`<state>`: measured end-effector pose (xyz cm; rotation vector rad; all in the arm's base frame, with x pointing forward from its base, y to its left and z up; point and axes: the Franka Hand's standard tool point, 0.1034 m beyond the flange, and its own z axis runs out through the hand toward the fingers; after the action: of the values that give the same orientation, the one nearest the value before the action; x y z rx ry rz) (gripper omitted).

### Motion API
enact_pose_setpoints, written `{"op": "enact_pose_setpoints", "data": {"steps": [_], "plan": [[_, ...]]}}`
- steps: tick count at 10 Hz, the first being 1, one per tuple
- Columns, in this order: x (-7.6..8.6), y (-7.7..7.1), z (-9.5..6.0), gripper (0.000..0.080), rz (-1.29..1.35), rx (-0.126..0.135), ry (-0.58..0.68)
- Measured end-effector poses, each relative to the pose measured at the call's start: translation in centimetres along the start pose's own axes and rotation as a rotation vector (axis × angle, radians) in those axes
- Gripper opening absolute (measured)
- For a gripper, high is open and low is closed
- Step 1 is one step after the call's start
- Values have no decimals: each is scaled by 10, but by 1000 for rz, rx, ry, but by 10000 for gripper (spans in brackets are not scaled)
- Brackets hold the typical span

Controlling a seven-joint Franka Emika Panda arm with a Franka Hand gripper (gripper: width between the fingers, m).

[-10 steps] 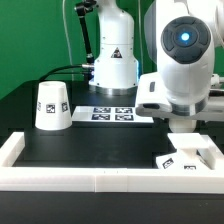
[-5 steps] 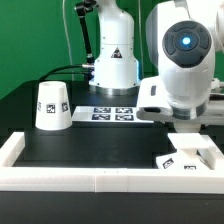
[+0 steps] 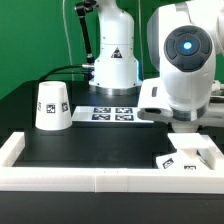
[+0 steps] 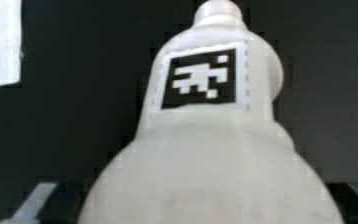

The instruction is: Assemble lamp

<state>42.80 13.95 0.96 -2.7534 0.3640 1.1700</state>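
The white bulb fills the wrist view, with a square tag on its narrow stem and its wide round part between my fingers. My gripper is shut on the bulb; a finger shows at each side. In the exterior view the arm hangs over the right part of the table, and its body hides the gripper and most of the bulb. The flat square base lies just below the arm at the front right. The tapered shade stands at the exterior view's left.
The marker board lies at the back middle of the black table. A low white wall runs along the front and sides. My own base stands at the back of the table.
The arm has shifted slightly down. The shade, base and marker board have not moved.
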Motion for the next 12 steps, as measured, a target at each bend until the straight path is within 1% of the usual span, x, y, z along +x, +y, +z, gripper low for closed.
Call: {"op": "enact_pose_setpoints", "data": {"steps": [3, 4, 6, 7, 8, 10, 11, 12], "plan": [[0, 0, 0, 576, 0, 1, 0], [0, 2, -4, 576, -9, 2, -2], [-3, 9, -37, 576, -23, 26, 13], [-8, 12, -56, 577, -26, 36, 11], [-11, 15, -69, 577, -30, 43, 8], [-15, 26, -107, 577, -45, 62, -6], [-11, 28, -118, 577, -42, 70, 18], [-10, 27, -116, 577, -43, 70, 27]]}}
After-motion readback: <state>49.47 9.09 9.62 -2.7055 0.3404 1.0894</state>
